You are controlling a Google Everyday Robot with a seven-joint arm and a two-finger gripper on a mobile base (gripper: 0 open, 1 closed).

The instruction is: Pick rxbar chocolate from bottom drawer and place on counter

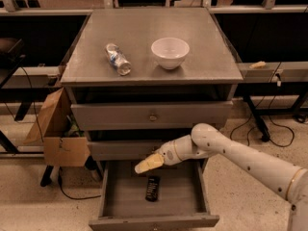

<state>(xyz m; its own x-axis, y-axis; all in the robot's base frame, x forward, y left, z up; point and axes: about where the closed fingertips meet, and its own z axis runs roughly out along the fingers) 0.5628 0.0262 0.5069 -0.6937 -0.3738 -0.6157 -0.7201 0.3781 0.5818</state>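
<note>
The rxbar chocolate (152, 188), a small flat black bar, lies on the floor of the open bottom drawer (115, 201), near its middle. My gripper (147, 164) hangs over the drawer's back part, just above and slightly left of the bar, apart from it. The grey counter (202, 47) tops the cabinet above.
A white bowl (170, 52) and a clear plastic bottle (118, 59) lying on its side sit on the counter. The two upper drawers (152, 115) are shut. An open cardboard box (57, 134) stands left of the cabinet. Cables run on the floor at right.
</note>
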